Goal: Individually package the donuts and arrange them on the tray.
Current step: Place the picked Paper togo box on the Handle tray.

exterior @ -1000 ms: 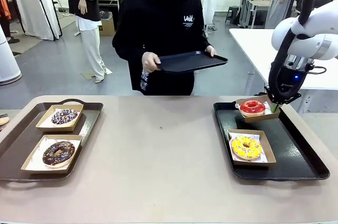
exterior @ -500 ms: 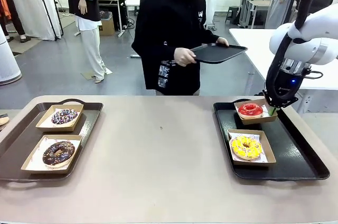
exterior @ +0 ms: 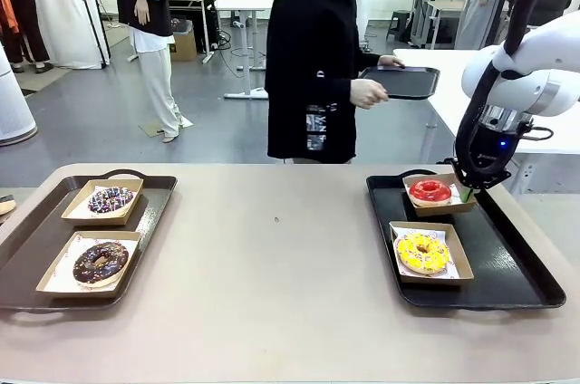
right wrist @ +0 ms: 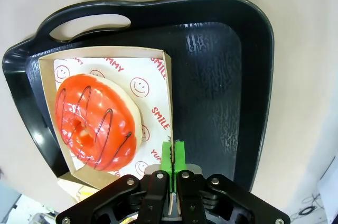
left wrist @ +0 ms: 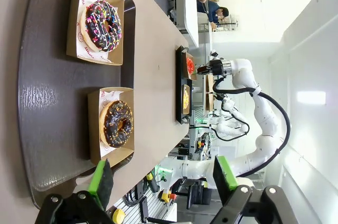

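Observation:
On the right black tray [exterior: 507, 262] a glossy red donut [exterior: 430, 190] lies in a cardboard box [exterior: 410, 182] at the far end. A yellow sprinkled donut [exterior: 422, 252] lies boxed nearer me. My right gripper [exterior: 468, 192] is shut on the right rim of the red donut's box. In the right wrist view its green pads [right wrist: 172, 152] pinch that box wall [right wrist: 168, 97] beside the red donut [right wrist: 95, 121]. The left tray [exterior: 36, 230] holds a boxed purple-dark sprinkled donut [exterior: 111, 199] and a dark chocolate donut [exterior: 100, 261]. My left gripper [left wrist: 162, 176] hangs open to the left of that tray [left wrist: 47, 102].
A person in black stands beyond the table's far edge, side-on, holding another black tray [exterior: 403, 81] toward a white table [exterior: 435, 76] at the right. The tan tabletop [exterior: 272, 248] lies bare between the two trays.
My right gripper has lowered the red donut's box flat onto the right tray. The person has turned and carried the black tray to the right.

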Robot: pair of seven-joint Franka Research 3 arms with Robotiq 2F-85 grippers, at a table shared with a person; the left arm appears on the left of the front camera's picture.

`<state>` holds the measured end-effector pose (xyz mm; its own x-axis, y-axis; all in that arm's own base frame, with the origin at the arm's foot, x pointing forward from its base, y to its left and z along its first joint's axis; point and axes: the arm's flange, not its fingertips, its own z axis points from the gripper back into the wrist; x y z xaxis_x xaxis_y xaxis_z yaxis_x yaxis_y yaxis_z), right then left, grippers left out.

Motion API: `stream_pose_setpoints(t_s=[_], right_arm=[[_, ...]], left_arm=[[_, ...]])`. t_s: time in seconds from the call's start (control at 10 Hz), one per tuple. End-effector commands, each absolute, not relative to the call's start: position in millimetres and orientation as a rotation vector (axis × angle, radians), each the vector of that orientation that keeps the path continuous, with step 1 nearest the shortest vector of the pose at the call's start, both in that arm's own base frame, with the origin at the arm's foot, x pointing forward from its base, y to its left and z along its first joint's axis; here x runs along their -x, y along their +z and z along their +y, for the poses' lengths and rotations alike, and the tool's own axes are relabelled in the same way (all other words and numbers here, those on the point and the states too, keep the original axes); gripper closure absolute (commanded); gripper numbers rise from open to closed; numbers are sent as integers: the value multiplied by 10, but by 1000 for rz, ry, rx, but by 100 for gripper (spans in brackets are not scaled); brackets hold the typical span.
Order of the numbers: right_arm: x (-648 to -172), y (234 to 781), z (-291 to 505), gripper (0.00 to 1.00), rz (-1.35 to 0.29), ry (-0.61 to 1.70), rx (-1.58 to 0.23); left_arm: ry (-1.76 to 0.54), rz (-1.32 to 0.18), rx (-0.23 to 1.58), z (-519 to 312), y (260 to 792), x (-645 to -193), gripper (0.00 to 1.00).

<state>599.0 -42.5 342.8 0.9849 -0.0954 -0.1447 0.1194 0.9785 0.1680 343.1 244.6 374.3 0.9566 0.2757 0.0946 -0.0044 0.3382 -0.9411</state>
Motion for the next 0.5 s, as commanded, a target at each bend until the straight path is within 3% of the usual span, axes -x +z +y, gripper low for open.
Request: stream_pose_setpoints(t_s=[0.0,0.3,0.4], right_arm=[[-6086,3394,-441,98,123,-97,-217],[-6076,3370,-468,98,122,-100,-215],[-6061,3380,-473,49,120,-91,-213]], left_arm=[[183,-260,1209,2432,3751,-3389,0],[183,-260,1209,2432,3751,-3389,0],[183,-260,1209,2432,3751,-3389,0]])
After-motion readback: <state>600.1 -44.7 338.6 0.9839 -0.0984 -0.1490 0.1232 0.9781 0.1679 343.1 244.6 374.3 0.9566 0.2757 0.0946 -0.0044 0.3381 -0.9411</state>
